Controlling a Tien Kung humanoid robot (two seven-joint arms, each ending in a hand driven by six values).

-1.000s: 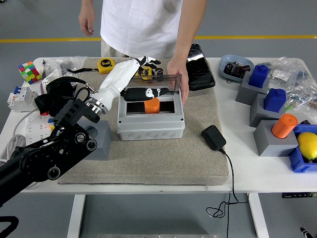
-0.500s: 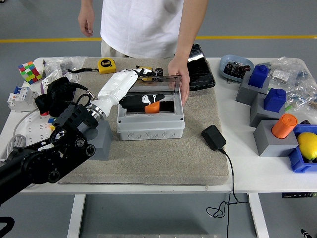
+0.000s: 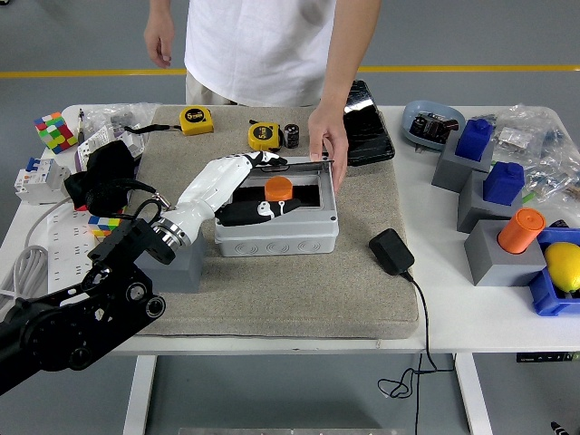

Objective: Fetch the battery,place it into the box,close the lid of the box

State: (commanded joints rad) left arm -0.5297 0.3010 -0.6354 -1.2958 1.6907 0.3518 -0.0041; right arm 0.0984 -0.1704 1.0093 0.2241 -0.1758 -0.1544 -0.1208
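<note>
A Rubik's cube (image 3: 53, 131) sits at the desk's (image 3: 471, 313) left edge, a lemon (image 3: 564, 265) at the right, two tape measures (image 3: 195, 120) on the mat (image 3: 299, 285).

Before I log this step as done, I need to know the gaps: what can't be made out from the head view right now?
- Whether the left hand touches the lid: its fingers merge with the dark box interior.
- Part of the lid's right edge: the person's hand covers it.
- The orange battery's lower end, hidden inside the box.
- The right hand: outside the frame.
</note>
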